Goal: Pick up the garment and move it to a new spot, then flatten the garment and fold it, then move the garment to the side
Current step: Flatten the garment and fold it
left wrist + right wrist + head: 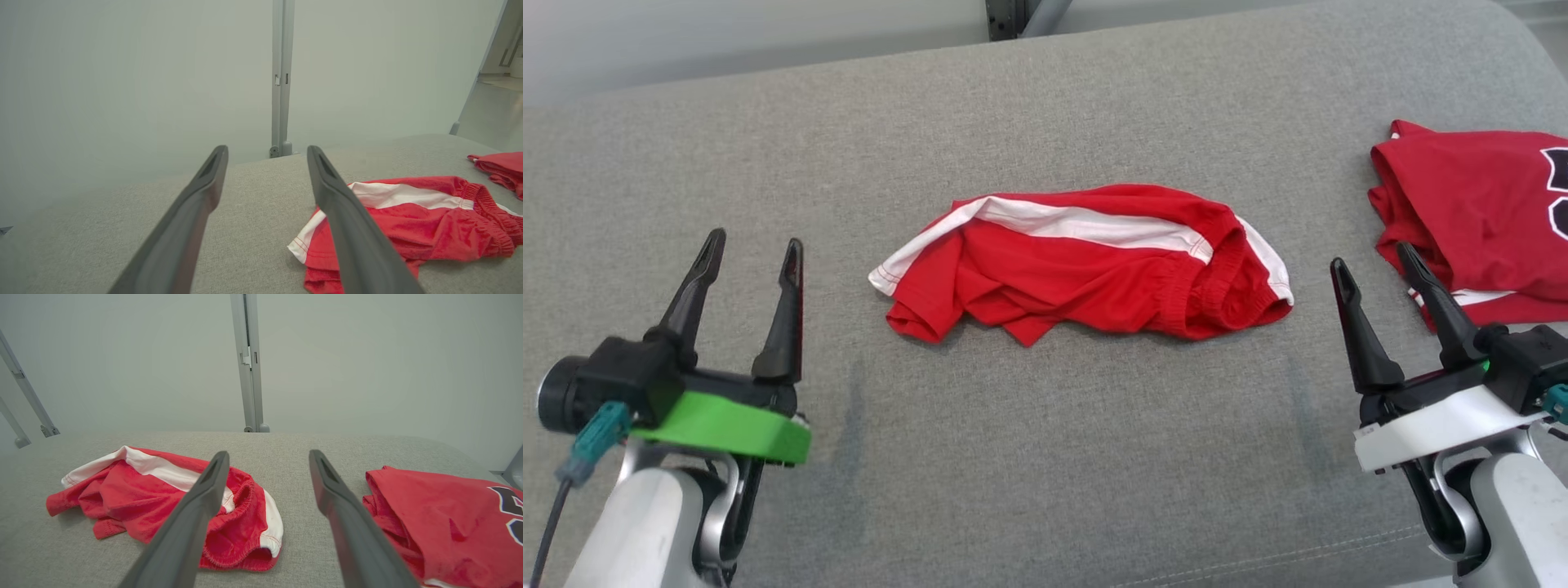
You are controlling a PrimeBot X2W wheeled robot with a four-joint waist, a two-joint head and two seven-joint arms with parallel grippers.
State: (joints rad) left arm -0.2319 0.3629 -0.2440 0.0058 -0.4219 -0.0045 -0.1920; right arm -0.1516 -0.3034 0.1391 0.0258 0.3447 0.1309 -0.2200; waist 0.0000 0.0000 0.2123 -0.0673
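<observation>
Left gripper (756,238) has its jaws apart and nothing in them, hanging over bare grey cushion (1045,457) at the robot's left. The right gripper (1370,255) is the same, spread and empty, over at the robot's right. Neither touches cloth. The red shorts (1086,269) lie between them near the middle of the cushion, well apart from the left gripper and a bit closer to the right one. I take the shorts as the task garment. They're crumpled, not flat: one leg is folded under, and a white side stripe (1086,222) runs along the far edge. The long axis runs left-right across the cushion, roughly square to the robot's line of sight. The elastic waistband (1229,286) points to the robot's right, and the leg hems (907,302) point left. A second red garment with a dark print (1470,204) sits at far right, just beside the right gripper. The finger overlaps it in the head view, and I can't tell whether they touch. Looks like step one, with the pick-up not yet started. The next move calls for both arms to go forward and inward and come down. I'd pinch one end each, waistband with the right and hem with the left, then lift together so the cloth hangs open for the relocate. Keep the right arm clear of the printed garment, which would be easy to snag.
</observation>
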